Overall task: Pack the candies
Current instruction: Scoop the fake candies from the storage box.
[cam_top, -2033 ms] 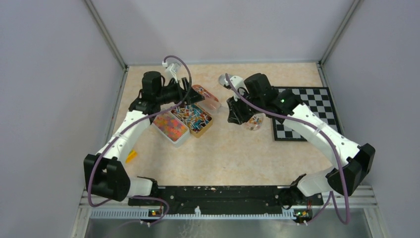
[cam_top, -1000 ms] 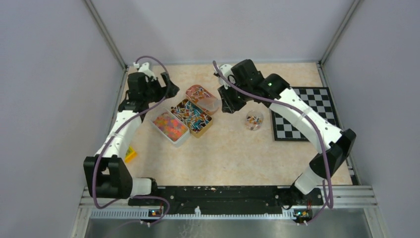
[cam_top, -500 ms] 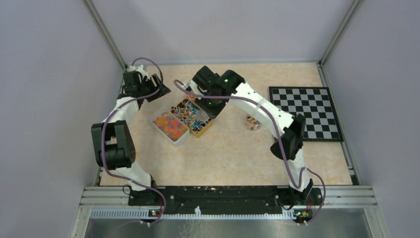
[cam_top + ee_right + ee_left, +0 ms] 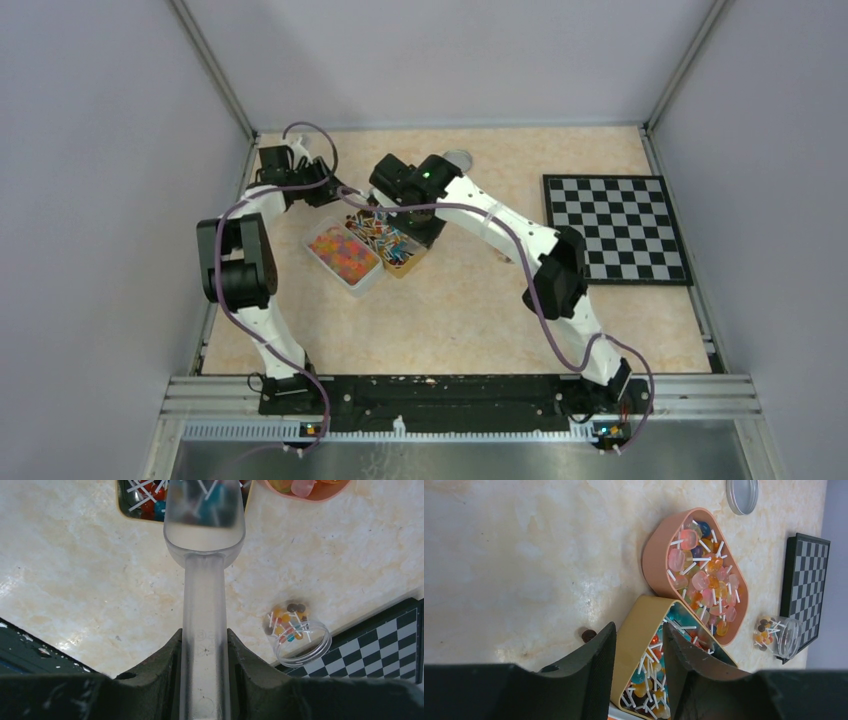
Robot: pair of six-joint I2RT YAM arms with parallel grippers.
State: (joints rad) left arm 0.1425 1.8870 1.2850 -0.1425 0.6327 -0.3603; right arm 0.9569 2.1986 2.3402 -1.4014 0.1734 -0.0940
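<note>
Step in hand: scooping. The right gripper (image 4: 204, 647), jaws pinching the handle of a clear scoop (image 4: 205, 530), holds the bowl over the tan tin (image 4: 134, 507) of stick sweets. The left gripper (image 4: 638, 640) hangs over that tin, jaws spread, empty. The bead candies (image 4: 343, 253) fill the white tray (image 4: 362, 285) left of centre, plain only from overhead. Next, probably: dip, lift level, carry to the jar (image 4: 300, 637), which the wrist cameras show

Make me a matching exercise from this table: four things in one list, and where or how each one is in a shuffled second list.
Things:
1. scoop
2. clear jar
3. silver lid
4. pink tub

States:
A. full of lollipops
B. lying flat, apart from the rest
C. gripped in the right claw
D. beside the checkerboard

Pairs: 1-C, 2-D, 3-B, 4-A
</note>
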